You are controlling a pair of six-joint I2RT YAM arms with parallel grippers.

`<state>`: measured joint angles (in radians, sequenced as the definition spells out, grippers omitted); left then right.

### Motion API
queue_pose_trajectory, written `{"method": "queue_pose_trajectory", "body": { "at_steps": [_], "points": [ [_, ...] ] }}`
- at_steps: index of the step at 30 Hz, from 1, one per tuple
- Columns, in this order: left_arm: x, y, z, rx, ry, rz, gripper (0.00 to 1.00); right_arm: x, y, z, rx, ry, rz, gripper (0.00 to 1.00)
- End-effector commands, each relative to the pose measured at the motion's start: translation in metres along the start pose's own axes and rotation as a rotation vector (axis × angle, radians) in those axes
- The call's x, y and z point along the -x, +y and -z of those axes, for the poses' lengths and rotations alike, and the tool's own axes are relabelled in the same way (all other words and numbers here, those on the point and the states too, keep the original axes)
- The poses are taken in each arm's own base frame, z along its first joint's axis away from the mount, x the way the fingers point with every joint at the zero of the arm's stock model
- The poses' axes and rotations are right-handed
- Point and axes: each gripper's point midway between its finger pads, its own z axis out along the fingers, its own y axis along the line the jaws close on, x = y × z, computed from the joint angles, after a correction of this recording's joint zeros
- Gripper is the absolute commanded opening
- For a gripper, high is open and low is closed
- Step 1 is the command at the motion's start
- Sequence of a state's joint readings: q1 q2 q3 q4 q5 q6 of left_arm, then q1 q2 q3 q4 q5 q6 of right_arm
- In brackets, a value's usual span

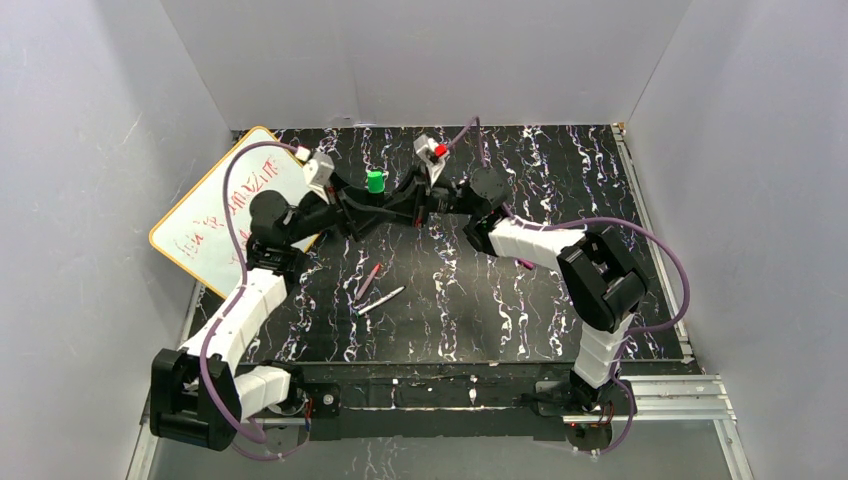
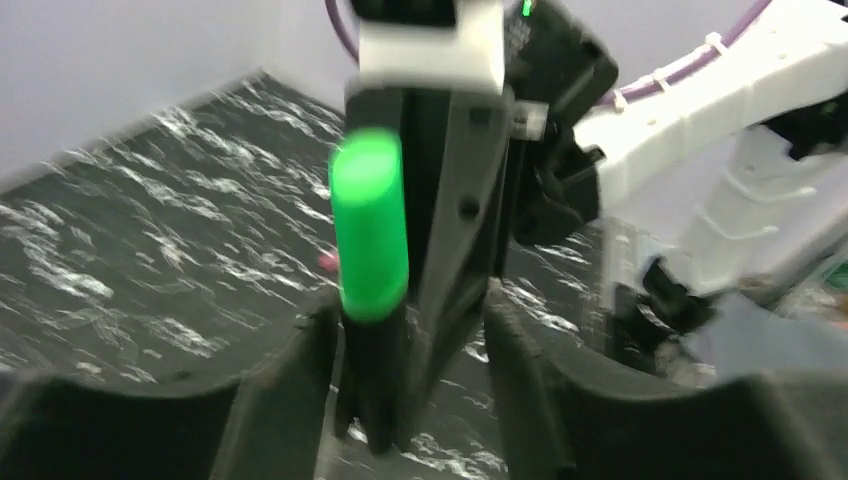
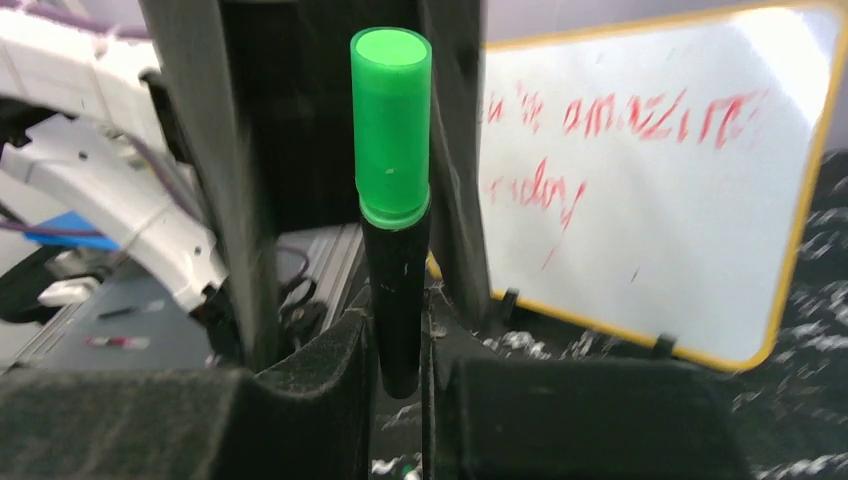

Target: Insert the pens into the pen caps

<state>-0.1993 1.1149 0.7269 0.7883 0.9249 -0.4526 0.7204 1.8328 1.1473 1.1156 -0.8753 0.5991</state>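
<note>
Pens (image 1: 367, 282) on black-marbled table (image 1: 560, 170), grey walls (image 1: 420, 60)

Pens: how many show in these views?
4. A green-capped black pen upright in the right gripper; a magenta pen and a white-grey pen lying side by side on the table; another magenta pen partly under the right arm. The arms may hide more.

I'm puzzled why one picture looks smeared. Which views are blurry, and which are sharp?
Left wrist view: motion-blurred, the green cap smeared. Right wrist view: cap and black pen crisp, whiteboard behind slightly soft. Top view: sharp, evenly lit.
</note>
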Motion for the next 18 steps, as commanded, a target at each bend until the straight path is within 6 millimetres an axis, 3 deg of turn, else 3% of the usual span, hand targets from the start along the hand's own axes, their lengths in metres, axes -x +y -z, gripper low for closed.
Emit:
{"method": "queue_pose_trajectory", "body": {
  "at_steps": [1,3,10,14,18],
  "points": [
    [-0.041,-0.011,0.001,-0.068,0.141,0.125,0.67,0.089,0.019,-0.004,0.014,-0.197,0.226,0.01],
    [-0.042,-0.007,0.0,-0.053,0.146,0.133,0.85,0.089,0.019,-0.004,0.013,-0.2,0.226,0.01],
    [-0.04,-0.006,0.001,-0.033,0.136,0.128,0.98,0.087,0.009,0.007,-0.045,-0.232,0.174,0.01],
    [-0.043,0.001,0.003,0.011,0.154,0.108,0.98,0.084,-0.027,0.035,-0.204,-0.241,0.06,0.01],
    [-0.058,0.028,0.01,0.167,0.228,0.097,0.98,0.07,-0.08,0.075,-0.496,-0.165,-0.001,0.01]
  ]
}}
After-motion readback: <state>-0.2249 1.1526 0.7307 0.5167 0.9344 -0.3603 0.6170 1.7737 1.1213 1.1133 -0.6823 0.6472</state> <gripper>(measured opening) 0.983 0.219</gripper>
